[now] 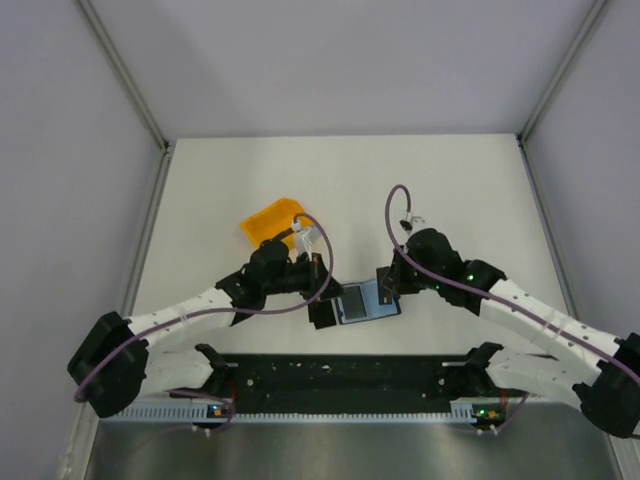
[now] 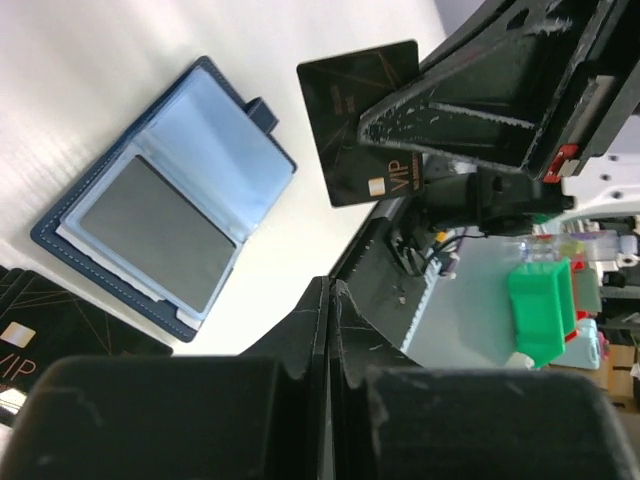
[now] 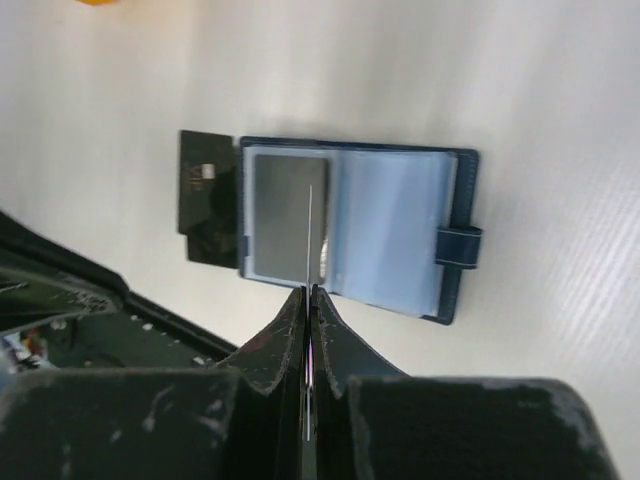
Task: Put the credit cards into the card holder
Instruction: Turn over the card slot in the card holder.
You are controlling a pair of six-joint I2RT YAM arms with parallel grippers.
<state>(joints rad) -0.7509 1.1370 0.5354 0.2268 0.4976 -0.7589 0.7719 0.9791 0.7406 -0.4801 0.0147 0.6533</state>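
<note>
Card holder (image 3: pixel 390 230): navy, squarish, lying open and flat on the counter (image 3: pixel 520 90). It has pale stitching along the edge and light blue clear sleeves inside. One leaf carries a grey pocket panel; the other leaf's outer edge carries a short navy strap tab.

Right end effector (image 3: pixel 307 292): clenched on the first credit card (image 2: pixel 350 110), gripping it by one edge. The card is black with thin gold lines, a small pale square and "VIP" lettering. It stands off the counter, straight out from the fingertips, over the holder's strap-tab leaf. From its own wrist camera it shows only as a thin bright line.

Left end effector (image 2: pixel 328 292): fingers pressed together, nothing visible between them. The open holder lies ahead of its tips and to their left. The first card hangs ahead and slightly right.

Second credit card (image 3: pixel 205 200): same black "VIP" face, flat on the counter. It lies against the holder's grey-panel side, one edge touching or slipping under that leaf. It is close beside the left end effector's body.

Surface: white, matte, faintly ribbed. A black rail (image 1: pixel 340 380) runs along the near edge between the arm bases. An orange bin (image 1: pixel 270 222) sits well beyond the left end effector.

Room: plain pale grey panel walls (image 1: pixel 350 60) with metal corner strips. Past the counter's edge, the left wrist view shows a green bin (image 2: pixel 540 300) among blurred clutter.
</note>
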